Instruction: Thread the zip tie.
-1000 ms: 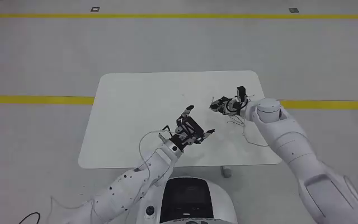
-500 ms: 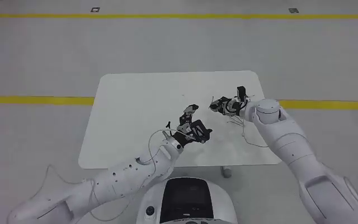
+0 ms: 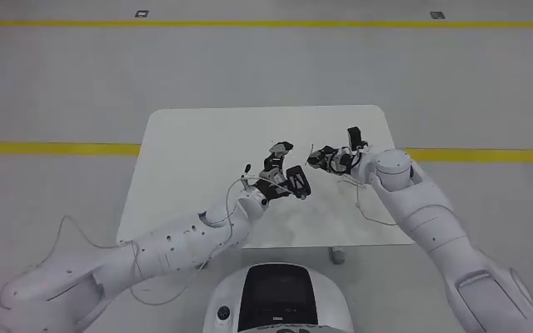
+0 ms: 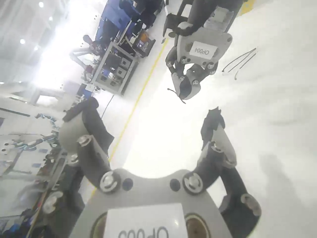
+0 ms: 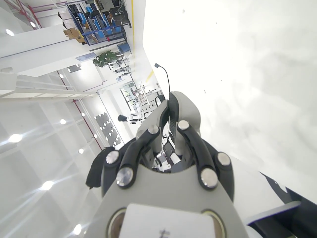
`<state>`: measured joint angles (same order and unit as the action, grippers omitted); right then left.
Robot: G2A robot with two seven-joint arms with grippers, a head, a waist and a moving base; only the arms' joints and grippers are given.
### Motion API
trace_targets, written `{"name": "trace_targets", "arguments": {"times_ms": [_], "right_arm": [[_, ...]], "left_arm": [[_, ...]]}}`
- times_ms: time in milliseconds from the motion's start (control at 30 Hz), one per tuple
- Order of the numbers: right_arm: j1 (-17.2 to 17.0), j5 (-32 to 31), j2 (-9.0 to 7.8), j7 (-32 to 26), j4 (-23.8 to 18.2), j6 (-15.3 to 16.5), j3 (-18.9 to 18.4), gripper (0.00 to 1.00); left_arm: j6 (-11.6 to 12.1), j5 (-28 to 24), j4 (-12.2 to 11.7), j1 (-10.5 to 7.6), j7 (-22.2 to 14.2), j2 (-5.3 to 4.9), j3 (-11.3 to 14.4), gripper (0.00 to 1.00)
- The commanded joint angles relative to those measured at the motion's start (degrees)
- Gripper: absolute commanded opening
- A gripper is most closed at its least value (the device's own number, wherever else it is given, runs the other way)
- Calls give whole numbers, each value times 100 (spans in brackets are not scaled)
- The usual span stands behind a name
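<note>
Now, from the left wrist, we see the left gripper (image 4: 148, 118) released, its two fingers spread wide with nothing between them. Straight ahead of it, with a clear gap between, hangs the right gripper (image 4: 184, 91). It points back toward the left one and is clenched on a thin black zip tie (image 4: 171, 91). The tie's small head sticks out to one side of those fingertips and a short stretch of strap out the other. Beside the right gripper, to its right in this view, a few loose zip ties (image 4: 241, 61) lie on the white table (image 4: 272, 100).

From the right wrist, we see the right gripper (image 5: 172, 97) with its fingers pressed together on the zip tie (image 5: 168, 80). The tie rises past the fingertips in a gentle curve and ends in its square head, and the table (image 5: 235, 50) stretches away beyond that.

From the top, we find the left gripper (image 3: 289, 165) and the right gripper (image 3: 321, 157) tip to tip above the table (image 3: 183, 166), near each other but not touching. The zip tie shows as a faint line at the right gripper's tip, on the side facing the left gripper.
</note>
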<state>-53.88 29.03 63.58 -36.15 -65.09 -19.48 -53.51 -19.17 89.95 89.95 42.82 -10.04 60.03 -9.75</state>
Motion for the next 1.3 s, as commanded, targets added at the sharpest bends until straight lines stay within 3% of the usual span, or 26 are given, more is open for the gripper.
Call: {"name": "trace_targets", "arguments": {"times_ms": [0,200,333,633,700,900,1033,1267], "right_arm": [[-9,-13,-8,-9,-41,0,-20,0],[-9,-13,-8,-9,-41,0,-20,0],[-85,-63,-12,46,-172,0,-58,0],[-135,-76,-56,-12,-330,0,-126,0],[-125,-45,-56,-39,-333,0,-110,0],[-137,-47,-55,-18,-341,14,-112,0],[-224,-39,-40,76,-468,50,-145,0],[-181,-12,10,140,-523,0,-142,0]], "left_arm": [[16,0,-1,3,12,3,1,100],[16,0,-1,3,12,3,1,100],[343,0,-157,-161,168,-5,1,100],[1042,0,-188,-540,-182,-40,1,100],[1209,0,-134,-562,-225,-43,1,100],[1209,0,-134,-562,-225,-43,1,100],[1429,0,-229,-568,-49,-38,1,100],[1589,0,-287,-573,-7,-15,1,100]]}}
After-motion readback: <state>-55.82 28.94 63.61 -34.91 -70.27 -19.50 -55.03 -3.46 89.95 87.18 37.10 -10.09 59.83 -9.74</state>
